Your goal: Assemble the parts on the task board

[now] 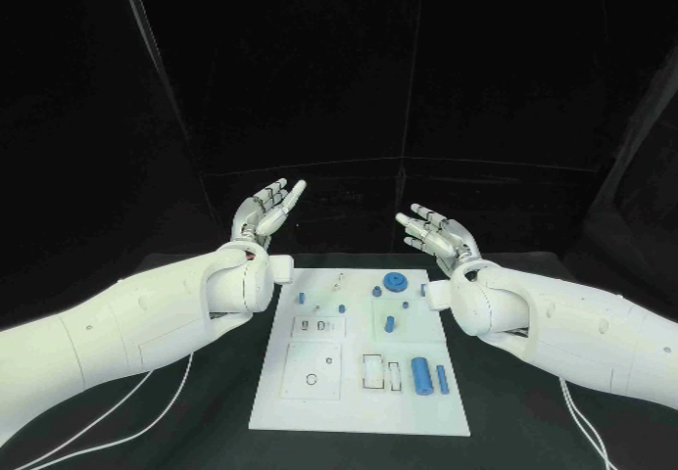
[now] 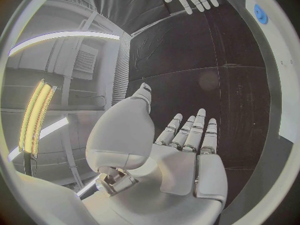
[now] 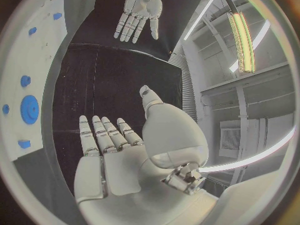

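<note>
Both silver hands, left (image 1: 268, 211) and right (image 1: 435, 231), hover empty with fingers spread, past the flat white plastic task board's (image 1: 304, 411) twelve-o'clock edge. Assembly looks barely begun: the blue toothed gear (image 1: 396, 283) and blue cylinder (image 1: 419, 375) lie apart at one and four o'clock.

right hand (image 3: 119, 160) empty, fingers (image 3: 100, 135) spread, left hand (image 3: 140, 12) opposite, task board (image 3: 37, 60) beside

This was a robot lab or test studio. Black curtains (image 1: 424, 88) closed off the table (image 1: 212, 411) from nine o'clock round to three, and the wrist views caught strip lights (image 3: 242, 32) and a wall vent (image 2: 84, 61) behind.
</note>
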Controlling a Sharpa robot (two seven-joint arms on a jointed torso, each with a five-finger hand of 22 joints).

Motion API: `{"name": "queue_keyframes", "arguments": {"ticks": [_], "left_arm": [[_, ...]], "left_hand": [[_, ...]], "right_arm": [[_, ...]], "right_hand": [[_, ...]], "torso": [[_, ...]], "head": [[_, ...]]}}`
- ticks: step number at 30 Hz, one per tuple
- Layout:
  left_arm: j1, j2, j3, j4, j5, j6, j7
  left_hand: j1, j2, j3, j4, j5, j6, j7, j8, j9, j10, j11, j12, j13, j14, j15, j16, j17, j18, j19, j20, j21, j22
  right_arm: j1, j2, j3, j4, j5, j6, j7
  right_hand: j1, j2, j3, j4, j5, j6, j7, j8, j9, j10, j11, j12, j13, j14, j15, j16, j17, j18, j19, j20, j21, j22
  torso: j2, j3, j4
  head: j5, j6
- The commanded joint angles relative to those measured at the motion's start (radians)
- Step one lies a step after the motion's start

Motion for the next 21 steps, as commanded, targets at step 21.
{"name": "queue_keyframes", "arguments": {"ticks": [21], "left_arm": [[0.004,-0.117,0.003,0.102,0.034,0.146,0.067]], "left_hand": [[0.15,0.035,-0.012,-0.062,0.006,0.486,0.098,0.094,0.042,0.595,-0.007,0.11,0.038,0.504,-0.031,0.139,0.058,0.044,0.59,-0.002,0.253,0.104]], "right_arm": [[0.066,-0.006,0.01,-0.095,-0.612,0.12,-0.118]], "right_hand": [[0.163,-0.019,0.119,-0.258,0.006,0.694,0.07,0.075,0.035,0.755,-0.085,0.066,0.026,0.804,-0.118,0.111,0.032,0.113,0.604,-0.06,0.217,0.044]], "torso": [[0.069,-0.0006,-0.0082]], "head": [[-0.013,0.023]]}}
